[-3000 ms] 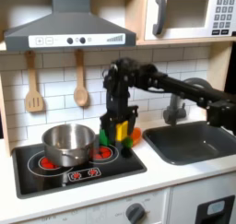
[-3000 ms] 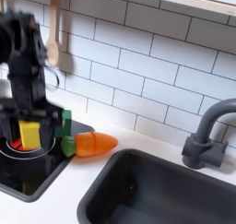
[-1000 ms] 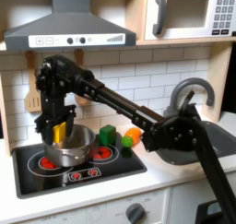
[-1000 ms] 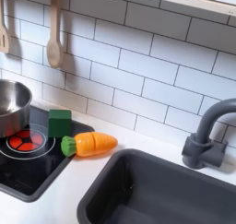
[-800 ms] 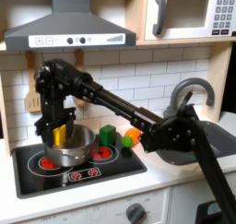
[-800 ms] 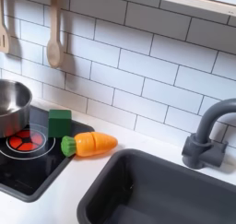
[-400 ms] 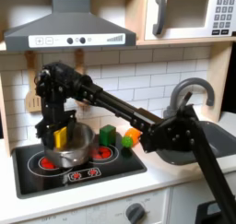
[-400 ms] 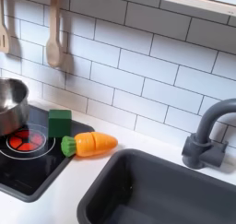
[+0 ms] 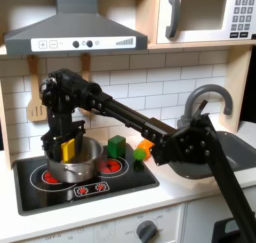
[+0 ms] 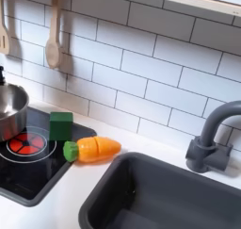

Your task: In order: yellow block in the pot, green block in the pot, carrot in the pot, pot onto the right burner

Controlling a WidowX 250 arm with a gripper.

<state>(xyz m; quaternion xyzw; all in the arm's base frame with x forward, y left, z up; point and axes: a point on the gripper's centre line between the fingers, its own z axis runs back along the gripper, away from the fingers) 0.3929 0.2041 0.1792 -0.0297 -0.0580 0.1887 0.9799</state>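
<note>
In the first exterior view, the black arm reaches from the first exterior view's right across the toy kitchen, its gripper point(image 9: 66, 147) lowered over the mouth of the pot point(image 9: 75, 159), which sits on the burner at the first exterior view's left side of the black cooktop point(image 9: 120, 185). The yellow block point(image 9: 67, 149) stands between the jaws, its lower end at the pot's rim; the jaws appear clamped on it, one finger on each side. The green block point(image 9: 117, 145) rests on the cooktop to the first exterior view's right of the pot, apart from the gripper, with the carrot point(image 9: 145, 148) just beside it near the cooktop's edge. The right burner point(image 9: 111, 165), a red ring, lies between the pot and the green block. Wooden utensils point(image 9: 36, 95) hang on the tiled wall behind, and a grey sink point(image 9: 205, 154) sits at the first exterior view's right. In the second exterior view, the pot point(image 10: 9, 105) shows at the second exterior view's left edge, the red-ringed right burner point(image 10: 30, 144) beside it. The green block point(image 10: 61, 126) stands on the cooktop's rear corner, and the carrot point(image 10: 92, 149) lies on its side just in front of it, green tip toward the burner, next to the dark sink point(image 10: 179, 195) and grey tap point(image 10: 209, 139)
</note>
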